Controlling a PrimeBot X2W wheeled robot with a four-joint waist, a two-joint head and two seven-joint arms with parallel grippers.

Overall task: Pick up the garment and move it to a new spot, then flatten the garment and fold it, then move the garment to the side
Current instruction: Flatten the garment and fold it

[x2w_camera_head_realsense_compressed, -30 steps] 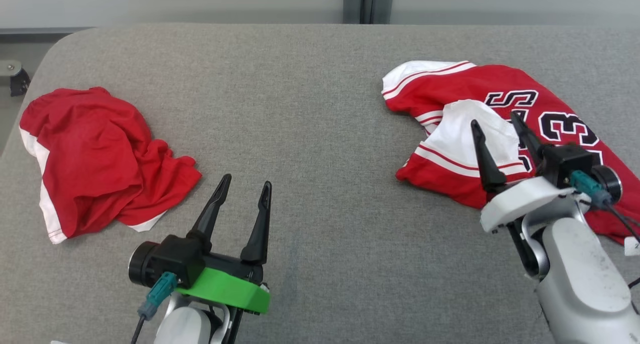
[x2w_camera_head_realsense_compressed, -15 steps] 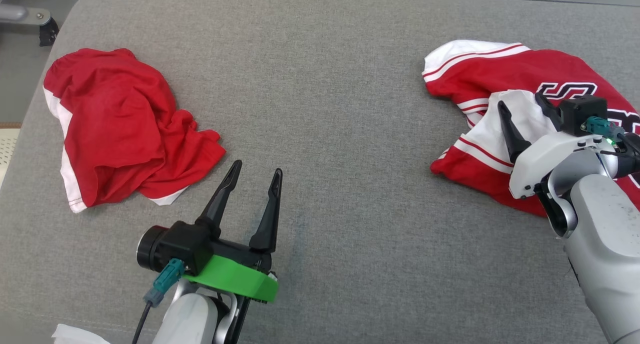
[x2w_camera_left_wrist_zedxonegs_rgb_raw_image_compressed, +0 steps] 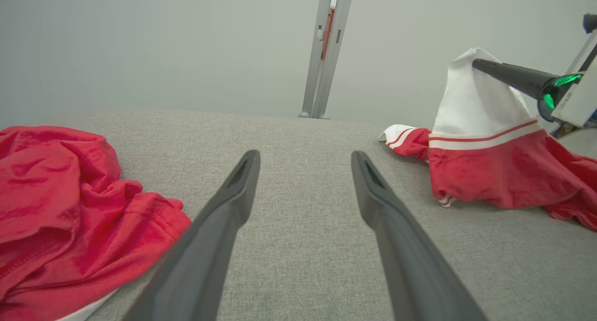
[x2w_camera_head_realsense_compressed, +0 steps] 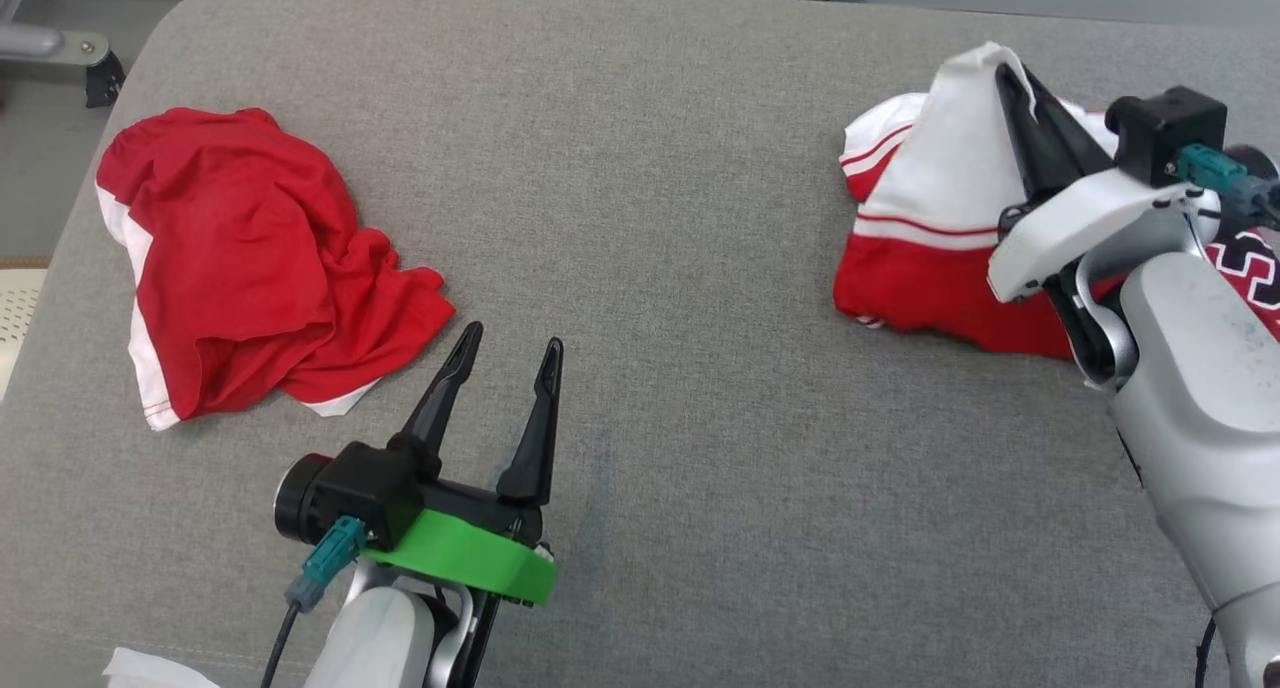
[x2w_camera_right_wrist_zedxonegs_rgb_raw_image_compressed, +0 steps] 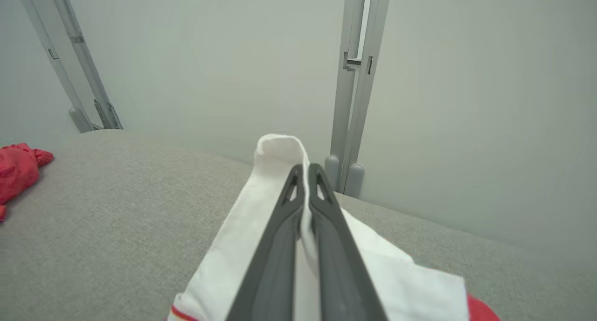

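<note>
Red-and-white jersey (x2w_camera_head_realsense_compressed: 930,298) sits at the counter's (x2w_camera_head_realsense_compressed: 650,168) right side, white panel (x2w_camera_head_realsense_compressed: 955,158) clamped in the right pincer (x2w_camera_head_realsense_compressed: 1010,73) and tented above the heap, bulk trailing rightward. Left pincer (x2w_camera_head_realsense_compressed: 508,353), prongs spread, sits well off near the crumpled red garment (x2w_camera_head_realsense_compressed: 240,268).

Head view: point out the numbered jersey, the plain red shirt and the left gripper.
jersey (x2w_camera_head_realsense_compressed: 945,168), head view, on its raised white panel.
red shirt (x2w_camera_head_realsense_compressed: 240,258), head view, on its crumpled middle.
left gripper (x2w_camera_head_realsense_compressed: 513,335), head view, midway between its open fingertips.
</note>
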